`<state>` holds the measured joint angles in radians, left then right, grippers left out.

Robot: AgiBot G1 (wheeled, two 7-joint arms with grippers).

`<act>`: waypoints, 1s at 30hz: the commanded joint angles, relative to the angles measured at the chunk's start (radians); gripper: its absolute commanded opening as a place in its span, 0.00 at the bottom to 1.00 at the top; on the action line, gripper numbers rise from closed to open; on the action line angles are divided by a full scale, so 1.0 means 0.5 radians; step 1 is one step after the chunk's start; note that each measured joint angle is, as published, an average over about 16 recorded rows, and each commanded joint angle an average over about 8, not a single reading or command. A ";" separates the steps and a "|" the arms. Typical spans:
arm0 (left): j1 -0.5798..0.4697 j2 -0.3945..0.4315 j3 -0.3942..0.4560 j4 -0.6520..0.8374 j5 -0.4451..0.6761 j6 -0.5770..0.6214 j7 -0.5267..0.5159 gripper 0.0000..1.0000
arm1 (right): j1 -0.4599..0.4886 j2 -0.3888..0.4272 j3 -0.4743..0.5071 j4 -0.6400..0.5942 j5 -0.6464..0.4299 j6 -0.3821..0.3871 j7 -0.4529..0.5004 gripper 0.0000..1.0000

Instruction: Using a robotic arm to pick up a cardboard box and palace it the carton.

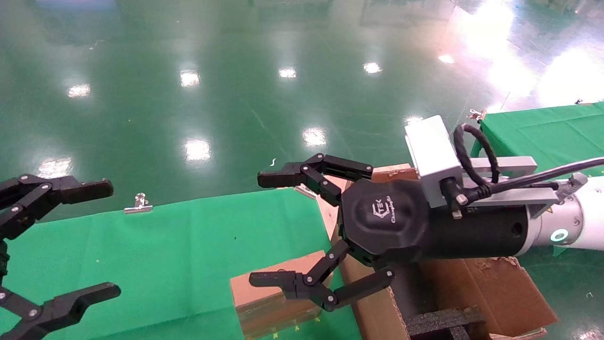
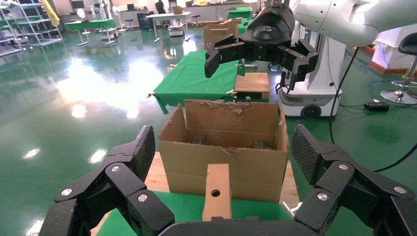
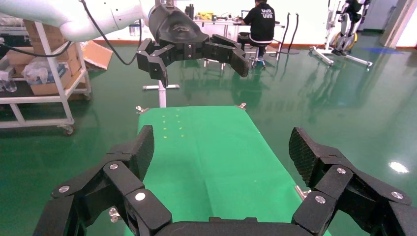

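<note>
Right gripper (image 1: 302, 231) on the robotic arm (image 1: 583, 226) spread wide, holding nothing, hovering above the desk's right edge; "TEK" logo readable on its palm. Carton (image 1: 476, 288) stands just off that edge, flaps ragged, black foam (image 1: 443, 321) inside. Cardboard box (image 1: 273, 295) lies on the green desk (image 1: 155, 250) at its near right corner, under the fingers, untouched. Left wrist view shows the box's round hole. Left gripper (image 1: 56, 245) wide open, empty, over the desk's left edge; middle of the desk free.
</note>
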<state>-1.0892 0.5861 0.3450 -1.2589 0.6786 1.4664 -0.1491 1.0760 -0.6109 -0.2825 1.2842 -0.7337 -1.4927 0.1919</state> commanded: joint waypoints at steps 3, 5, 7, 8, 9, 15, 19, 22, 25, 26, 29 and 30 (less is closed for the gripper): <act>0.000 0.000 0.000 0.000 0.000 0.000 0.000 1.00 | 0.000 0.000 0.000 0.000 0.000 0.000 0.000 1.00; 0.000 0.000 0.000 0.000 0.000 0.000 0.000 1.00 | 0.000 0.000 0.000 0.000 0.000 0.000 0.000 1.00; 0.000 0.000 0.000 0.000 0.000 0.000 0.000 1.00 | 0.000 0.000 0.000 0.000 0.000 0.000 0.000 1.00; 0.000 0.000 0.000 0.000 0.000 0.000 0.000 1.00 | 0.000 0.000 0.000 0.000 0.000 0.000 0.000 1.00; 0.000 0.000 0.000 0.000 0.000 0.000 0.000 1.00 | 0.000 0.000 0.000 0.000 0.000 0.000 0.000 1.00; 0.000 0.000 0.000 0.000 0.000 0.000 0.000 0.73 | 0.000 0.000 0.000 0.000 0.000 0.000 0.000 1.00; 0.000 0.000 0.000 0.000 0.000 0.000 0.000 0.23 | 0.000 0.000 0.000 0.000 0.000 0.000 0.000 1.00; 0.000 0.000 0.000 0.000 0.000 0.000 0.000 0.00 | 0.000 0.000 0.000 0.000 0.000 0.000 0.000 1.00; 0.000 0.000 0.000 0.000 0.000 0.000 0.000 0.00 | -0.001 0.000 0.000 -0.001 0.000 0.000 -0.001 1.00; 0.000 0.000 0.000 0.000 0.000 0.000 0.000 0.00 | -0.002 0.000 -0.001 -0.002 0.000 0.000 0.001 1.00; 0.000 0.000 0.000 0.000 0.000 0.000 0.000 0.00 | 0.001 -0.003 -0.016 -0.003 -0.028 0.004 0.009 1.00; 0.000 0.000 0.000 0.000 0.000 0.000 0.000 0.00 | 0.004 -0.006 -0.026 -0.003 -0.047 0.006 0.013 1.00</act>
<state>-1.0893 0.5861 0.3450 -1.2588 0.6786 1.4664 -0.1491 1.0862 -0.6185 -0.3062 1.2810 -0.7782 -1.4883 0.2016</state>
